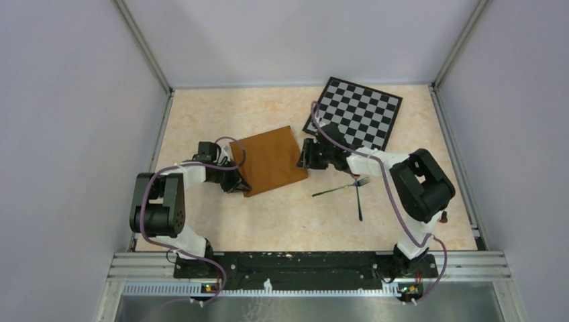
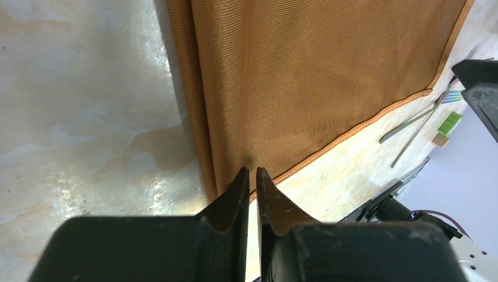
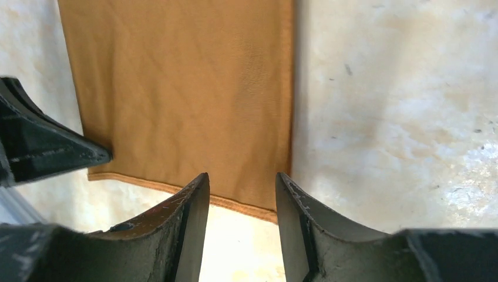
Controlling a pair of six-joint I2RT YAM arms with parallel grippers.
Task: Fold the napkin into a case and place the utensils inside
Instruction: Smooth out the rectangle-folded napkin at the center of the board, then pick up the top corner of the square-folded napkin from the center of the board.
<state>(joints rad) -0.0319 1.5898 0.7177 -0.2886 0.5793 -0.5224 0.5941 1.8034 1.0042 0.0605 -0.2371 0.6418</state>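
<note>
Overhead view looks down; both wrist views closely share the napkin (image 2: 329, 76)

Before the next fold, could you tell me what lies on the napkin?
Nothing lies on the napkin; the utensils lie on the table beside it. Whatever it covers is hidden.

A checkered board (image 1: 354, 113), black and grey, lies flat and turned at an angle just beyond the right fingers (image 1: 303, 159), on their far side. The pale marbled table (image 1: 282, 221) spreads beneath them and beneath the left fingers (image 1: 236, 182). Plain grey walls (image 1: 74, 100) close 3 sides. A black rail (image 1: 288, 263) runs along the near edge, well behind both pairs.
</note>
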